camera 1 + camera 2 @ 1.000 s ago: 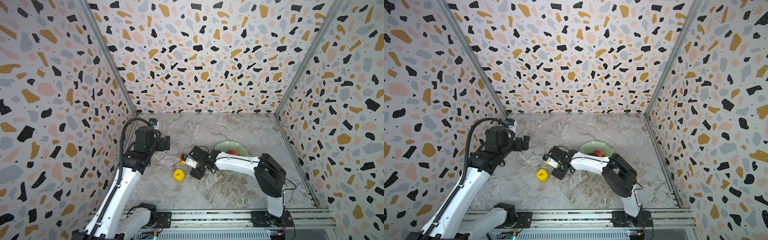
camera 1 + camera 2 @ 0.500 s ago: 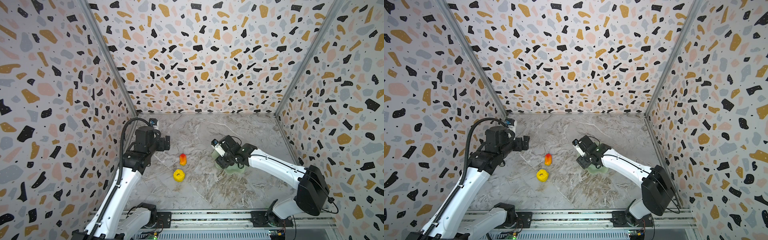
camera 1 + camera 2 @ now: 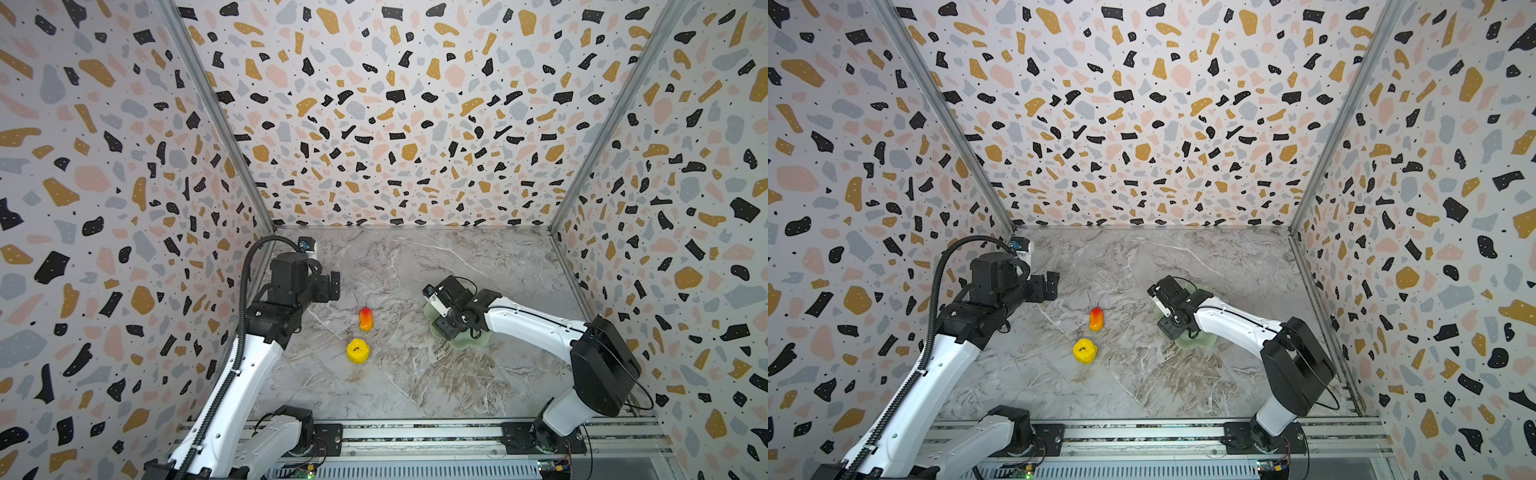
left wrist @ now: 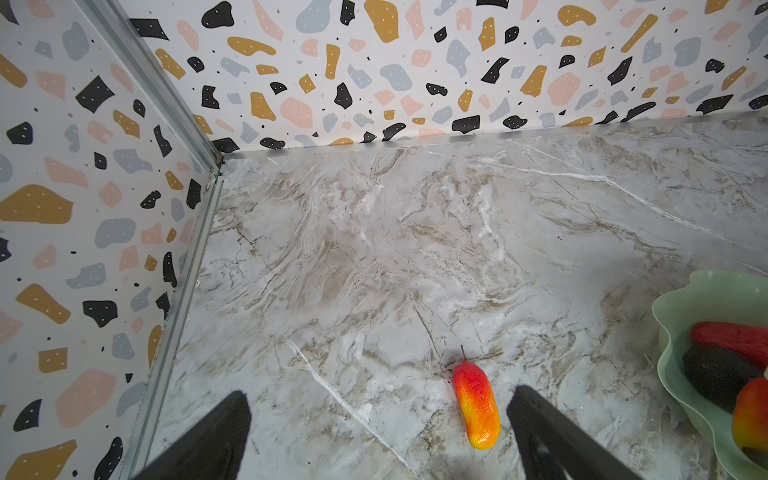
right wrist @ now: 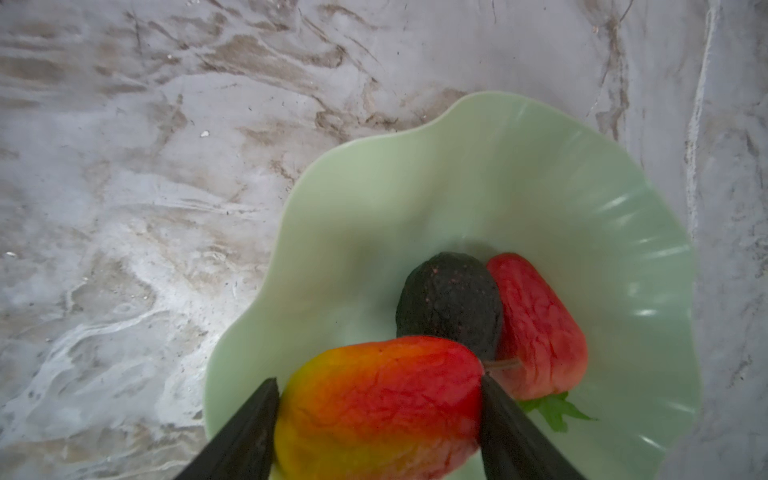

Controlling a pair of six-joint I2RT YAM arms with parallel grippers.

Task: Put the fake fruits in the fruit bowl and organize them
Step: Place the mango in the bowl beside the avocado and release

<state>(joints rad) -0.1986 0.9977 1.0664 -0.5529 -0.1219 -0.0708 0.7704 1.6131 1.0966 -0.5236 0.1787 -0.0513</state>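
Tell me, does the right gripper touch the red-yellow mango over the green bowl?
Touching. The right wrist view shows both fingers of the right gripper pressed against the mango sides, no gap, over the fruit bowl.

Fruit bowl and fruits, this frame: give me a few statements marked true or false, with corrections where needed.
1. The dark blackish oval avocado lies inside the pale mint-green scalloped fruit bowl. True.
2. The bumpy yellow round fruit is in the bowl. False: it sits on the marble table, outside the bowl.
3. The right gripper is shut on a red-yellow mango over the bowl. True.
4. The left gripper holds the other red-yellow mango. False: it is open and empty; that mango lies on the table.
5. The red strawberry lies in the bowl beside the avocado. True.
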